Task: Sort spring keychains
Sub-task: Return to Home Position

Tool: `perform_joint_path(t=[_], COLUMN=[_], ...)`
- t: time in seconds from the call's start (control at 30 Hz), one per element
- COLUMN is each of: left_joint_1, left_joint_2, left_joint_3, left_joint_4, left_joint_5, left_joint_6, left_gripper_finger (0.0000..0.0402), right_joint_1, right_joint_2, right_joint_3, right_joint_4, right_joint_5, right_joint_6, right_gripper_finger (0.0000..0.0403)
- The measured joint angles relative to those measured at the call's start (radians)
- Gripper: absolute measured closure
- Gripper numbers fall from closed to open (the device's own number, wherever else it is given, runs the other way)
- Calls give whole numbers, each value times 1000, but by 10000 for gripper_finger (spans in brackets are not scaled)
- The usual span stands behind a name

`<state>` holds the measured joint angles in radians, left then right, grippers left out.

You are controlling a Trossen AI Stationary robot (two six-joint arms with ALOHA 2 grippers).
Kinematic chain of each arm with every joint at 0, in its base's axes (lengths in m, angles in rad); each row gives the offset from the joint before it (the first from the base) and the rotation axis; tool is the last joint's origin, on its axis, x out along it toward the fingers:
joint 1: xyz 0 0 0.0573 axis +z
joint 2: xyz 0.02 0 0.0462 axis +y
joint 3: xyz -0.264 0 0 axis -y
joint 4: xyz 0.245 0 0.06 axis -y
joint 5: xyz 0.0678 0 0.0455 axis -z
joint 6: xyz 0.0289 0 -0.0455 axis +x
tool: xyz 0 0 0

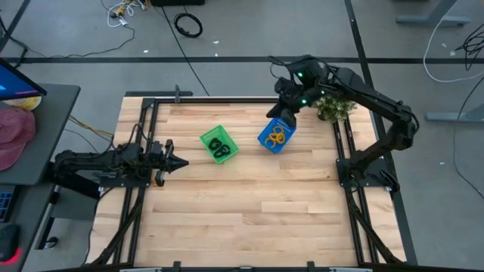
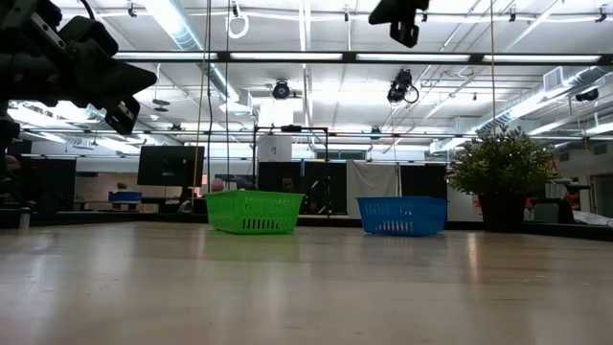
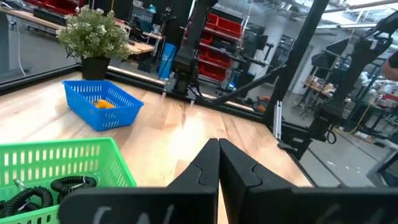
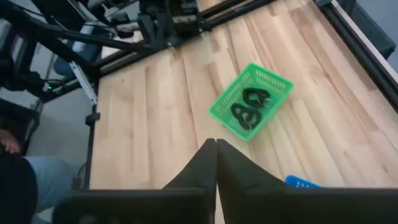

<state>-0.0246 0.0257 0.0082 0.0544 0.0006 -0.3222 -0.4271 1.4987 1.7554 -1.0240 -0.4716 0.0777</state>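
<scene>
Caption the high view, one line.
Black keychains in green basket, orange keychains in blue basket; left gripper near green, right gripper above blue.

No legible text or markings.

high cam: straight down over whole table (image 1: 227, 219). low cam: at tabletop level, facing across into room. left wrist cam looks low across; right wrist cam looks down from higher. all 4 share the green basket (image 1: 219, 144).

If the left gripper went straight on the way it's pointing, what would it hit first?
Probably nothing near: the left gripper points just past the green basket, whose corner it might graze, then over bare table toward the right arm's base.
</scene>
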Motion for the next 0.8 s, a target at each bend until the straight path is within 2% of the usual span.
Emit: perform_joint_path(t=[0.13,0.37,0.63,0.8], left_joint_1=[0,0,0,0], left_joint_2=[0,0,0,0], left_joint_3=[0,0,0,0], left_joint_4=[6,7,9,9], left_joint_5=[0,-2,-3,-3], left_joint_6=[0,0,0,0], left_gripper_finger=[397,397,397,397], right_joint_1=[0,20,68,89], right_joint_2=[-129,-398,-766,-948], right_joint_3=[-237,-722,-1011,-1167], right_joint_4=[188,618,931,1096], right_joint_5=[4,-2,-18,-3], right_joint_6=[57,317,473,607], right_gripper_finger=[397,401,402,402])
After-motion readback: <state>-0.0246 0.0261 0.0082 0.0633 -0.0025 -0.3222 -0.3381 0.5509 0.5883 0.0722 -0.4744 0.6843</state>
